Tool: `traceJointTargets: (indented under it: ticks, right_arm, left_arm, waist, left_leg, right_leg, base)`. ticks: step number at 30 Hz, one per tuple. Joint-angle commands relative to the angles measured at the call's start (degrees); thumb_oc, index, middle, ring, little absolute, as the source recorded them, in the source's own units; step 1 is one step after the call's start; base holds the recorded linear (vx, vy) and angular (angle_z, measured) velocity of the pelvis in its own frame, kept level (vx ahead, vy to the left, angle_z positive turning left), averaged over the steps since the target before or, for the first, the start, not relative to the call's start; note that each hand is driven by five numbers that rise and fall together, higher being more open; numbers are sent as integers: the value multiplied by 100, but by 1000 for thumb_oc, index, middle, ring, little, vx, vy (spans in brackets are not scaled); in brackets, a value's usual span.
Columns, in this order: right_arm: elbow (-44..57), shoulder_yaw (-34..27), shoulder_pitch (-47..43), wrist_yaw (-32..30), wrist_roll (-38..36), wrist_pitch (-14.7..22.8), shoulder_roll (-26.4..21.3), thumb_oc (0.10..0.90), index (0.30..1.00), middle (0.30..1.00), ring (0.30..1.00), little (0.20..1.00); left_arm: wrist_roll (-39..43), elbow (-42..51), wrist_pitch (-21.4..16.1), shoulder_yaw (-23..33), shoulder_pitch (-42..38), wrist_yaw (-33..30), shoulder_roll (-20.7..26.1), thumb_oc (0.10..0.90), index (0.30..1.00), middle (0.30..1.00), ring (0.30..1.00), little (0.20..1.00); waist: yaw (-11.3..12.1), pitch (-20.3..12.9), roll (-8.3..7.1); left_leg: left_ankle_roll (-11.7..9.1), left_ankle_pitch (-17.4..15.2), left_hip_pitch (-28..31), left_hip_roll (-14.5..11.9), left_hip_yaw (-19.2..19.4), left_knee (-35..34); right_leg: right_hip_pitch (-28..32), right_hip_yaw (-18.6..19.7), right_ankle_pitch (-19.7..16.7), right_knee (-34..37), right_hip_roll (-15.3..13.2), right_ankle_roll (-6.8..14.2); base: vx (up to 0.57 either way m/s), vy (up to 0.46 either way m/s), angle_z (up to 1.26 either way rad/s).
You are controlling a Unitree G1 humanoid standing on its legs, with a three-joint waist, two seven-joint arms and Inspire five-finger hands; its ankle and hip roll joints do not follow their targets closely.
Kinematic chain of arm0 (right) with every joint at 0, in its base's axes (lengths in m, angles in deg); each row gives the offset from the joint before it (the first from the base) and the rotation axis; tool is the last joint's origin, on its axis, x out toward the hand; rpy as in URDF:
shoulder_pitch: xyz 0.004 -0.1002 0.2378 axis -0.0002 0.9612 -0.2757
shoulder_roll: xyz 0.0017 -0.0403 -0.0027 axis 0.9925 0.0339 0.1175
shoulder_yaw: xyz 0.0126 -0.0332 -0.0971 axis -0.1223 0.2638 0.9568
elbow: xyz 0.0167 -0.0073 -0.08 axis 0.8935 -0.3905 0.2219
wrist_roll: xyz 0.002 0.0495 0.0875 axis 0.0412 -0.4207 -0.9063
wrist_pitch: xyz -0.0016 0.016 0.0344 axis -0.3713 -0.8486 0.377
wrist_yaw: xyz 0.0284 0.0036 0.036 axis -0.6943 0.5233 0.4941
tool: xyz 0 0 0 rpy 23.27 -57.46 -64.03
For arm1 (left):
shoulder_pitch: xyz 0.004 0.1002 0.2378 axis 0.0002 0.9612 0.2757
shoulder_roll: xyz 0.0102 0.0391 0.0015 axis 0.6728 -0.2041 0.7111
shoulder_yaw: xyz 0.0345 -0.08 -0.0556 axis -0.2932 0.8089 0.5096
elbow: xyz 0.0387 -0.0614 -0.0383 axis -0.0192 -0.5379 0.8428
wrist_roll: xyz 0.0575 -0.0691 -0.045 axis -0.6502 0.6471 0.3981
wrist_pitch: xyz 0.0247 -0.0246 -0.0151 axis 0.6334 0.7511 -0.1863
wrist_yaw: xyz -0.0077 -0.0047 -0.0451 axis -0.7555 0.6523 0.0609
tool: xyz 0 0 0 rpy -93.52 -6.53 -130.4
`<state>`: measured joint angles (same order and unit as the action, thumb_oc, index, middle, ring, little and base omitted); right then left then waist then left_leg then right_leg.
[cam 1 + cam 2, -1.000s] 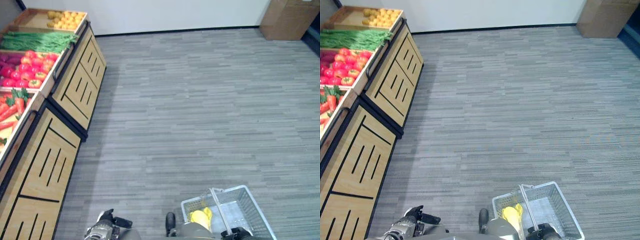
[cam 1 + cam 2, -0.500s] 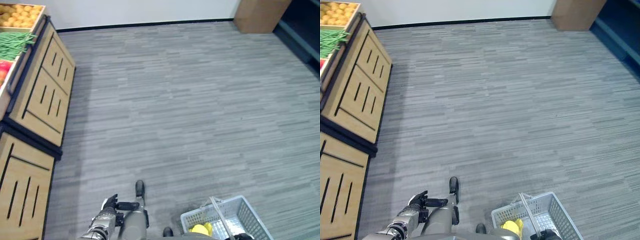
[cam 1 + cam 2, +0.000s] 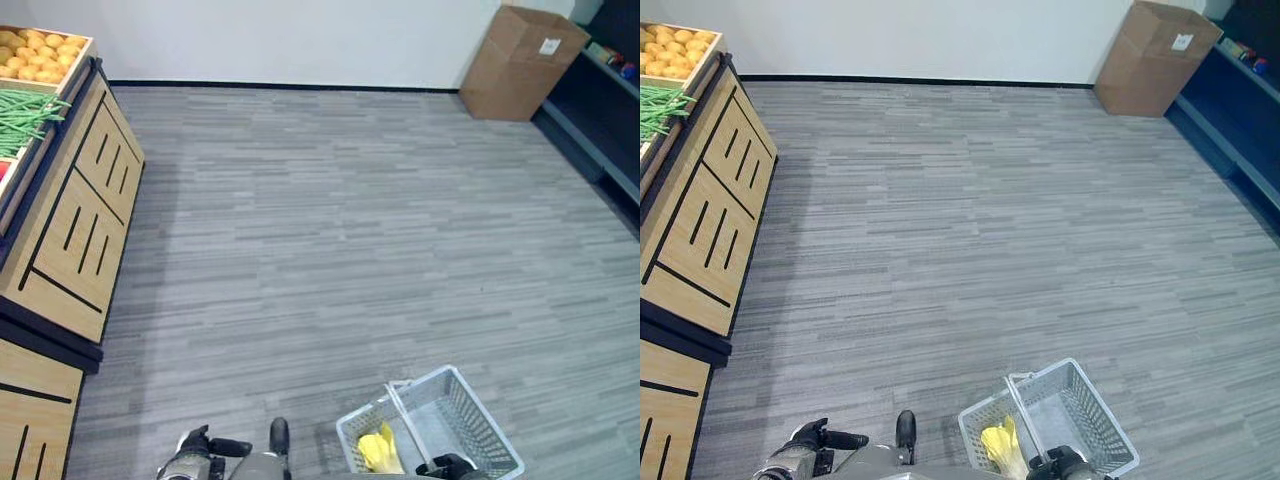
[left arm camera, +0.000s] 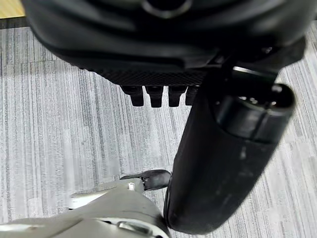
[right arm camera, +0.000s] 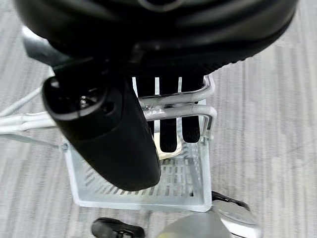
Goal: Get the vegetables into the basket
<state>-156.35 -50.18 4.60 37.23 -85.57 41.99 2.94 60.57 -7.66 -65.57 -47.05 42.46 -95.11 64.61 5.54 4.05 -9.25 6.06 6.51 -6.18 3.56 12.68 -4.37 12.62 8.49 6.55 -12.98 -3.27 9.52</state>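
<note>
Your right robot hand (image 5: pixel 124 124) hangs low at your right side with its fingers (image 5: pixel 168 134) curled round the two metal handle bars (image 5: pixel 173 106) of one light grey plastic basket (image 3: pixel 480 440), thumb lying across the bars, so the basket hangs from that grip just above the grey floor (image 3: pixel 350 230). Inside the basket you carry one yellow vegetable (image 3: pixel 378 450), lying against the wall nearest your body; its kind is not clear.

Your left robot hand (image 3: pixel 195 445) is held low at your left side, holding nothing. In its wrist view the fingers (image 4: pixel 151 95) are spread open, and just the short tips show in a row, with the thumb (image 4: pixel 218 163) stretched out beside them.

Off to your left stands a wooden produce stand (image 3: pixel 75 225) with two slatted front panels showing. In its top bins you can see one pile of round yellow-orange produce (image 3: pixel 35 55) at the far end and one bunch of green beans (image 3: pixel 25 110) next to it. One cardboard box (image 3: pixel 520 62) sits against the far white wall, well apart from you.
</note>
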Motion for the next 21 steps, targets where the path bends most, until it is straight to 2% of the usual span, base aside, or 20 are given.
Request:
traceJointTargets:
  ticks: [1,3,5,6,7,8,9,10,11,12,13,14,15,16,18,21]
  right_arm:
    - [264,-163,298,-68,-21,-161,-472,400,300,300,300,300]
    - [320,-172,249,-94,-59,-161,-488,400,300,300,300,300]
    - [311,-167,215,-115,-83,-172,-498,400,300,300,300,300]
    - [308,-170,230,-117,-65,-180,-506,400,300,300,300,300]
    - [310,-171,231,-117,-64,-181,-507,400,300,300,300,300]
    - [287,-170,243,-130,-63,-198,-487,400,300,300,300,300]
    - [280,-164,236,-130,-61,-196,-483,400,300,300,300,300]
    - [275,-157,220,-129,-61,-186,-491,400,300,300,300,300]
    - [269,-150,207,-125,-85,-178,-491,400,300,300,300,300]
    - [265,-147,194,-128,-118,-171,-493,400,300,300,300,300]
    - [267,-134,187,-137,-155,-162,-490,400,300,300,300,300]
    - [257,-137,177,-138,-194,-160,-489,400,300,300,300,300]
    - [262,-137,209,-135,-223,-153,-487,400,300,300,300,300]
    - [261,-135,211,-136,-224,-152,-495,400,300,300,300,300]
    - [256,-127,258,-110,-203,-159,-486,400,300,300,300,300]
    - [223,-105,334,-85,-139,-156,-476,400,300,300,300,300]
  left_arm:
    - [-213,-42,94,-148,263,-29,146,900,1000,1000,1000,1000]
    - [-197,-11,114,-182,200,-26,155,900,1000,1000,1000,1000]
    - [-198,-23,131,-206,147,-7,155,900,1000,1000,1000,1000]
    - [-180,-29,130,-179,139,-5,164,900,1000,1000,1000,1000]
    - [-179,-30,129,-180,138,-5,163,900,1000,1000,1000,1000]
    - [-171,-38,152,-144,153,14,179,900,1000,1000,1000,1000]
    - [-165,-67,155,-126,143,11,190,900,1000,1000,1000,1000]
    - [-162,-78,149,-125,136,1,186,900,1000,1000,1000,1000]
    - [-167,-88,149,-139,133,2,181,900,1000,1000,1000,1000]
    - [-173,-90,141,-170,109,-4,187,900,1000,1000,1000,1000]
    - [-192,-89,134,-183,95,-5,184,900,1000,1000,1000,1000]
    - [-212,-99,119,-205,76,-3,191,900,1000,1000,1000,1000]
    - [-244,-106,97,-213,62,-3,197,900,1000,1000,1000,1000]
    - [-245,-106,97,-212,65,-2,189,900,1000,1000,1000,1000]
    - [-279,-104,78,-219,67,14,209,900,1000,1000,1000,1000]
    - [-295,-134,70,-193,72,25,230,900,1000,1000,1000,1000]
  waist:
    - [-34,112,-12]
    - [-94,272,114]
    - [-175,422,257]
    - [-147,463,322]
    - [-171,475,306]
    - [-186,518,306]
    - [-193,538,328]
    - [-285,610,350]
    - [-337,663,365]
    - [-425,708,362]
    - [-519,792,373]
    - [-619,816,348]
    - [-798,878,333]
    - [-829,903,384]
    - [-971,958,361]
    - [-1077,963,290]
  left_leg:
    - [-603,75,-508,-346,265,257]
    - [-529,-17,-262,-367,195,161]
    - [-460,-109,-37,-372,57,111]
    - [-431,-206,121,-381,24,79]
    - [-430,-217,129,-356,4,88]
    - [-436,-346,326,-332,-87,96]
    - [-447,-390,418,-347,-159,83]
    - [-467,-496,579,-334,-326,101]
    - [-466,-563,682,-330,-428,123]
    - [-464,-611,768,-280,-572,140]
    - [-464,-707,971,-240,-727,94]
    - [-460,-747,1094,-177,-875,49]
    - [-464,-872,1404,-111,-1183,-51]
    - [-464,-914,1450,-159,-1219,-51]
    - [-469,-1048,1669,-105,-1544,-55]
    - [-474,-1210,1935,-41,-1933,-63]
  right_leg:
    - [-345,90,-1613,-160,-634,399]
    - [-721,-79,-1929,-829,-606,300]
    - [-1028,-207,-1991,-1366,-561,139]
    - [-1257,-518,-1966,-1449,-749,71]
    - [-1246,-541,-1929,-1483,-774,71]
    - [-1503,-845,-1811,-1255,-964,-32]
    - [-1725,-863,-1706,-1032,-944,-80]
    - [-1932,-806,-1411,-834,-831,-117]
    - [-2080,-719,-1286,-642,-726,-106]
    - [-2348,-485,-1233,-234,-524,-111]
    - [-2352,-420,-1213,2,-442,-78]
    - [-2619,-183,-1344,327,-298,-49]
    - [-2999,33,-1626,756,-95,46]
    - [-2932,-23,-1603,772,-69,41]
    - [-3075,8,-1807,1118,-9,127]
    - [-3184,-26,-1964,1208,64,197]
  base:
    - [91,113,-7]
    - [64,139,3]
    - [110,165,32]
    - [113,123,24]
    - [219,78,-2]
    - [236,6,-7]
    - [360,-13,-2]
    - [297,-36,3]
    - [328,-45,12]
    - [325,-29,28]
    - [350,-31,38]
    - [504,-33,70]
    - [402,-22,91]
    - [387,-20,105]
    - [259,-18,113]
    - [259,-56,158]
